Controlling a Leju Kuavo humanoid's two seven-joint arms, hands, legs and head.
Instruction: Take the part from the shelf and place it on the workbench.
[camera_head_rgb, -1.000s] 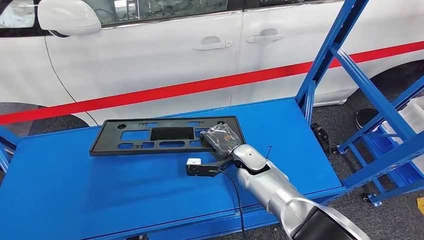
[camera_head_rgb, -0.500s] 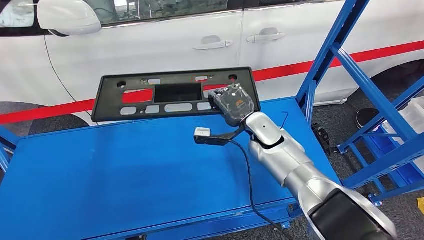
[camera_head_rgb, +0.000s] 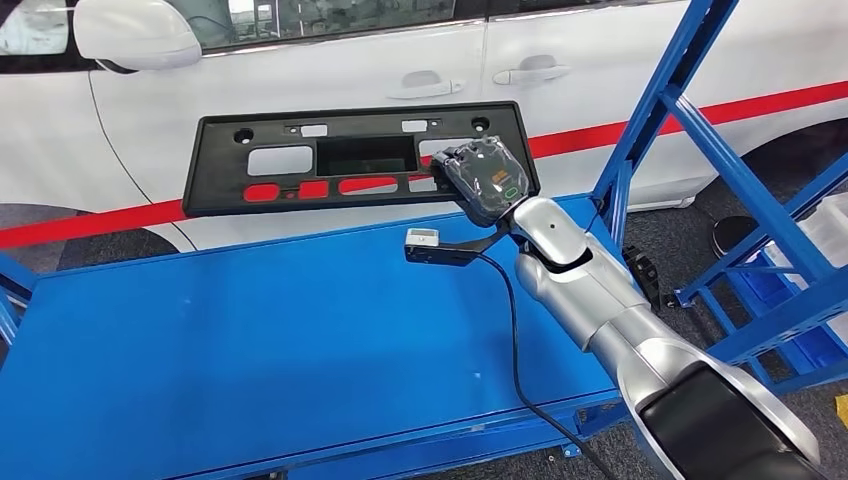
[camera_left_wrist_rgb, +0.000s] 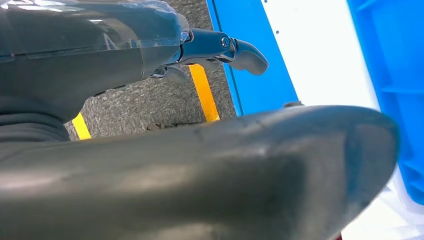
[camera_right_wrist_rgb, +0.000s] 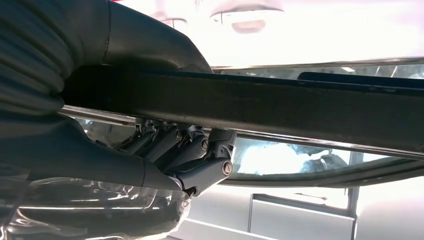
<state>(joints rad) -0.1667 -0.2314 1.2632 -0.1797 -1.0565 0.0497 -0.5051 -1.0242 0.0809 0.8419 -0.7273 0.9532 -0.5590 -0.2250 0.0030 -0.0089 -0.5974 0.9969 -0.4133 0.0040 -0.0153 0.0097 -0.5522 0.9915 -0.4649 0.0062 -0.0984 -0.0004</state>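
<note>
Right hand (camera_head_rgb: 487, 181) grips black plate bracket (camera_head_rgb: 340, 158) at its right end | bracket held clear above blue shelf (camera_head_rgb: 250, 340) | left hand (camera_left_wrist_rgb: 220, 47) fingers: cannot tell | remaining: carry to workbench, set down

Blue desk (camera_head_rgb: 250, 350): flat top, raised lip along the near edge. Blue shelf (camera_head_rgb: 740, 200) frame rises from its right end, with slanted struts. Grey carpeted floor (camera_head_rgb: 670, 240) lies below the frame.
</note>
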